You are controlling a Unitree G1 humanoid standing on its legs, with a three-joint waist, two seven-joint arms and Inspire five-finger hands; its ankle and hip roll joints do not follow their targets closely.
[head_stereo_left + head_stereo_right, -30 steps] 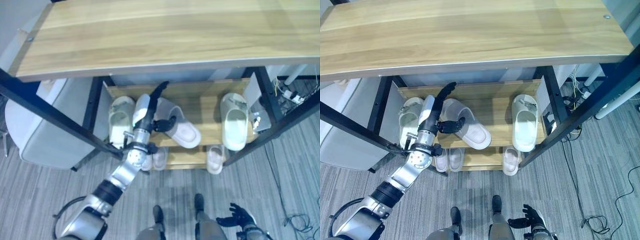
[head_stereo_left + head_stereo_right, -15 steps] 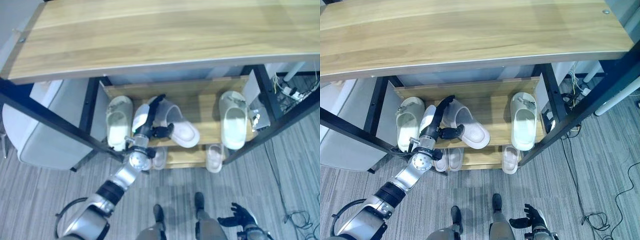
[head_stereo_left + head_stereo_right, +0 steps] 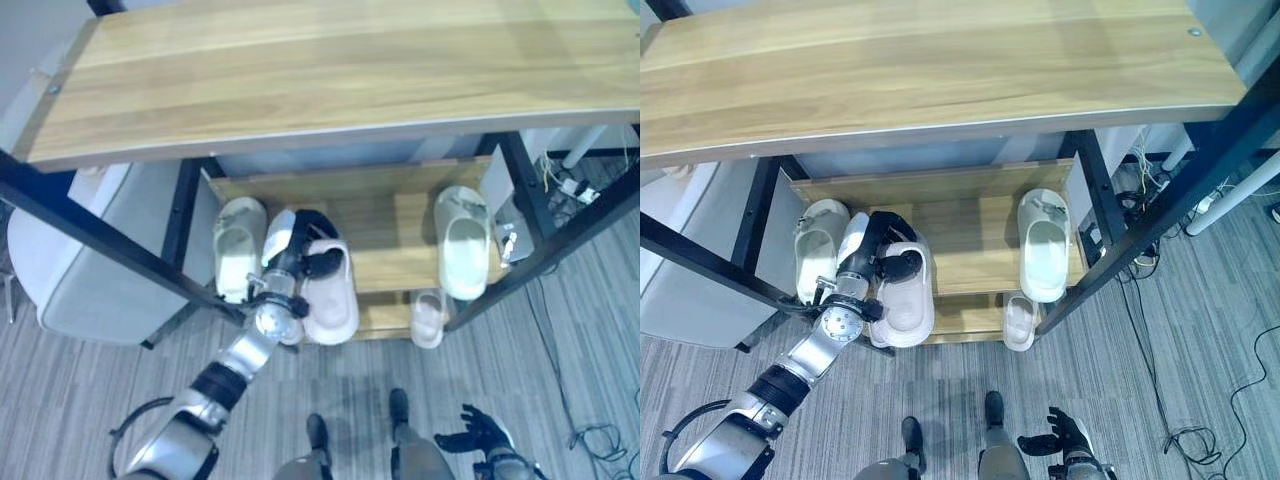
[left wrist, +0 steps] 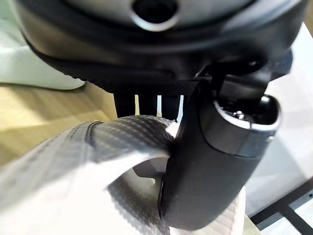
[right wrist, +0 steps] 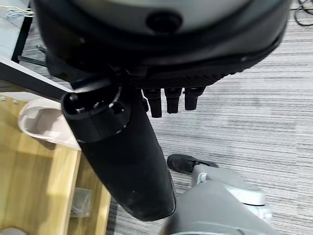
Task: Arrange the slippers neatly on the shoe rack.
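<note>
My left hand [image 3: 298,243] reaches into the wooden shoe rack's middle shelf [image 3: 395,205] and is shut on a pale pink slipper [image 3: 331,296]. That slipper lies lengthwise and overhangs the shelf's front edge. In the left wrist view the thumb [image 4: 215,161] is curled over the slipper's strap [image 4: 63,156], with the fingers behind it. A pale green slipper [image 3: 238,251] lies just left of the hand, and its mate [image 3: 463,250] lies at the shelf's right end. More light slippers [image 3: 430,316] sit on the lower shelf. My right hand [image 3: 476,434] hangs open low over the floor.
The rack's broad wooden top board [image 3: 330,70] overhangs the shelves. Black frame bars [image 3: 90,225] cross at the left and right. A pale grey bin [image 3: 85,270] stands left of the rack. Cables and a power strip [image 3: 575,182] lie on the carpet at the right.
The pink slipper lay slanted across the shelf; my left hand has closed on it, turned it lengthwise and drawn it to the front edge. The camera shifted slightly.
</note>
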